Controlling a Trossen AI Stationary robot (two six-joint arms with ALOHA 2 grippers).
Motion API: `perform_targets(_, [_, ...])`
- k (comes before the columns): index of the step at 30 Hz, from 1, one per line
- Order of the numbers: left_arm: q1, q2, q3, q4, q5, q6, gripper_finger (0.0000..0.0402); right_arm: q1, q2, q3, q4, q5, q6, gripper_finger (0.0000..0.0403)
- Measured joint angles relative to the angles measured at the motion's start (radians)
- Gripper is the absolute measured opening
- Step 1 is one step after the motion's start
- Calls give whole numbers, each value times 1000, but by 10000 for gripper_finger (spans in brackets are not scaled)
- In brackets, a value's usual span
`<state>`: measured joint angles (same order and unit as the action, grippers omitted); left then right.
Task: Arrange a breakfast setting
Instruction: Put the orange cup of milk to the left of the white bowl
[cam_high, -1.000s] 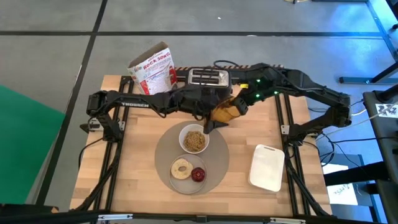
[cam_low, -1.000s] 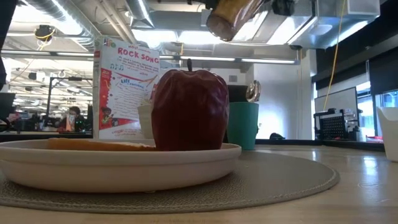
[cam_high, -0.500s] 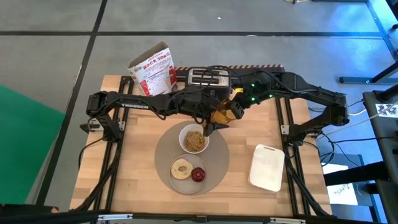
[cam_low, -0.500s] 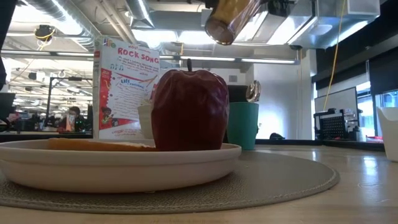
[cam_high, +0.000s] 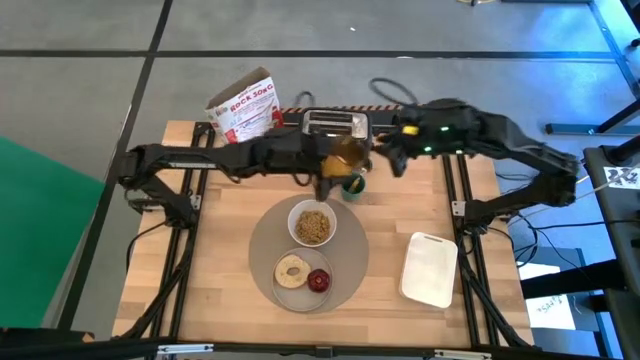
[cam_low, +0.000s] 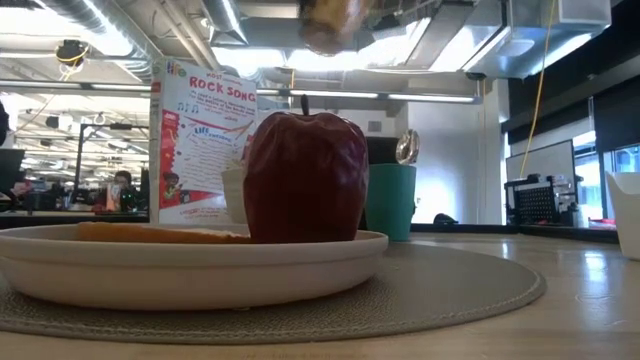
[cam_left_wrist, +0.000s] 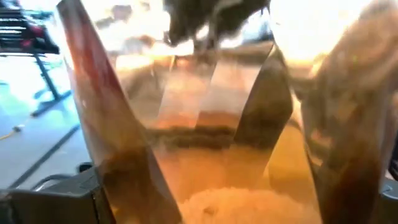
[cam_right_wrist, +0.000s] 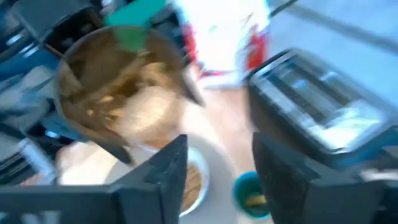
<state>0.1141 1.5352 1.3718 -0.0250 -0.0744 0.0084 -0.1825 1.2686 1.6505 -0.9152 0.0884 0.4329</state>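
My left gripper (cam_high: 333, 172) is shut on the amber translucent cup (cam_high: 345, 155), held aloft in front of the black toaster (cam_high: 335, 123); the cup also shows in the right wrist view (cam_right_wrist: 118, 87) and at the top of the low view (cam_low: 330, 18). My right gripper (cam_right_wrist: 219, 144) (cam_high: 388, 158) is open and empty, just right of the cup. On the round placemat (cam_high: 355, 250) stand a white bowl (cam_high: 313, 225) of cereal and a small white plate (cam_high: 300, 290) with a bagel (cam_high: 292, 270) and a red apple (cam_high: 318, 281). My left gripper holds the amber cup's wall (cam_left_wrist: 217, 155), with a finger on either side of it. It reaches in level from the table's left. The cup fills the wrist view, so where along the wall the fingers sit does not show. The cup is lifted clear and tilted.
A teal cup (cam_high: 352, 186) with a spoon head (cam_low: 405, 146) sticking out stands on the table below the amber cup. A cereal box (cam_high: 245, 105) stands at the far left. A white rectangular tray (cam_high: 430, 268) lies at the near right.
The amber cup has gone from my right gripper to my left. My right gripper has let go and risen a little. My left gripper has carried the cup toward the far edge and a little left, next to the toaster.
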Motion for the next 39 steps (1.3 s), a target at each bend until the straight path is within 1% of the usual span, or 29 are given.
perform_targets(3, [2, -103, -117, 8, -37, -28, 363, -1, -56, 0, -24, 83, -12, 196])
perform_targets(6, [-21, -208, -299, 51, -80, -75, 363, -1, -101, -1, -67, 133, -12, 204])
perform_targets(9, [-71, -313, -496, 216, -137, -59, 363, 0, -122, -1, -109, 162, -12, 204])
perform_targets(13, [-149, -408, -752, 508, -263, -43, 363, 0, -120, -3, -145, 166, -12, 202])
perform_targets(17, [-229, -423, -1006, 817, -424, -4, 363, -1, -112, -3, -176, 211, -52, 202])
perform_targets(19, [-253, -404, -1112, 949, -474, 0, 363, -1, -104, -6, -200, 241, -80, 202])
perform_targets(21, [-260, -379, -1199, 1043, -527, 9, 363, -1, -97, -16, -200, 269, -92, 202])
perform_targets(24, [-253, -354, -1281, 1171, -545, 48, 363, -1, -92, -43, -199, 294, -106, 202])
perform_targets(26, [-239, -347, -1314, 1216, -537, 69, 363, -1, -90, -71, -189, 301, -112, 202])
perform_targets(28, [-223, -345, -1336, 1231, -534, 72, 363, -1, -82, -101, -178, 302, -118, 202])
perform_targets(32, [-205, -345, -1350, 1253, -491, 39, 363, -1, -70, -147, -174, 301, -128, 202])
perform_targets(36, [-206, -329, -1351, 1251, -448, 11, 363, -1, -63, -157, -159, 301, -134, 202])
perform_targets(39, [-209, -290, -1352, 1252, -435, 1, 362, -1, -64, -157, -141, 301, -151, 202])
